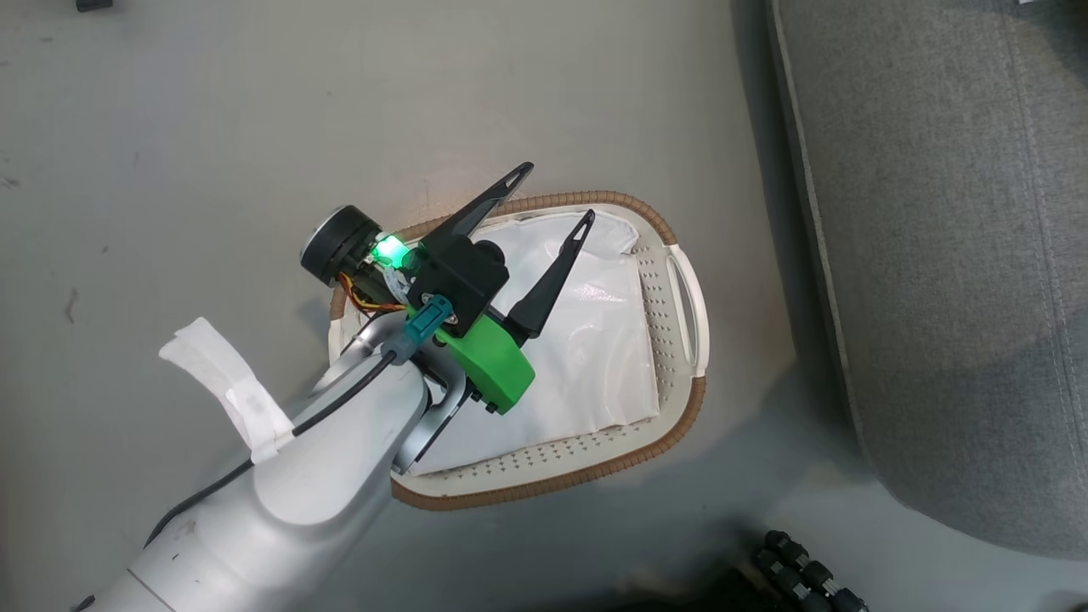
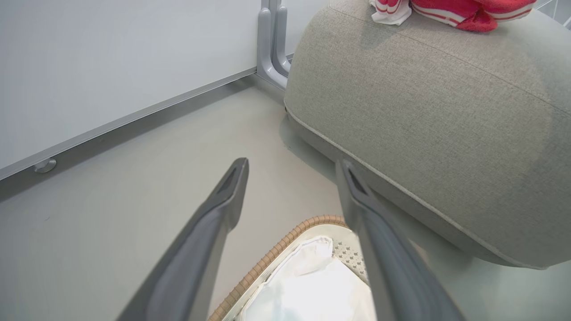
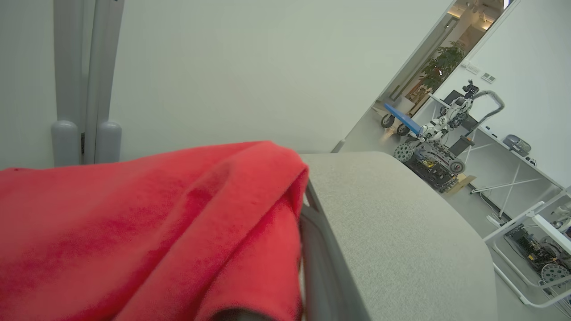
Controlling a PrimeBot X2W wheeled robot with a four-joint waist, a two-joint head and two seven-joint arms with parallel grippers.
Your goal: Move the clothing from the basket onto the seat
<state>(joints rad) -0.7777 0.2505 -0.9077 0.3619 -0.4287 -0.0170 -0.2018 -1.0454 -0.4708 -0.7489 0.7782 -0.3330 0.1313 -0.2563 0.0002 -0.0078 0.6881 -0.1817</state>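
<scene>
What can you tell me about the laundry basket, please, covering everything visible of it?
The basket is an oval, off-white plastic tub with perforated walls, a brown woven rim and a handle slot on its side. It stands upright on the grey floor, close beside the grey seat, apart from it. A wrinkled white liner covers its visible inside. The open left claw hangs above it; the arm hides part of it.
</scene>
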